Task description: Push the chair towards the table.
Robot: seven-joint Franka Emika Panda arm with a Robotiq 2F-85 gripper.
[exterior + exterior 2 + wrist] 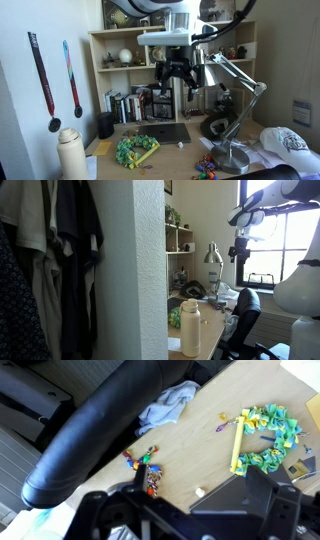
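Observation:
The black office chair (95, 430) stands at the table's edge; its padded back crosses the wrist view, and it also shows in an exterior view (245, 308). The table is a pale light-wood desk top (200, 435), seen in both exterior views (175, 155) (205, 340). My gripper (176, 74) hangs high above the desk, in front of the shelf unit, open and empty. It also shows in an exterior view (238, 250). In the wrist view its dark fingers (200, 485) frame the bottom, well apart from the chair.
On the desk lie a green and yellow woven toy (265, 435), a colourful bead toy (148, 465), a blue cloth (165, 405), a closed grey laptop (165, 132), a silver desk lamp (235, 100) and a white bottle (70, 152). A book shelf (130, 60) stands behind.

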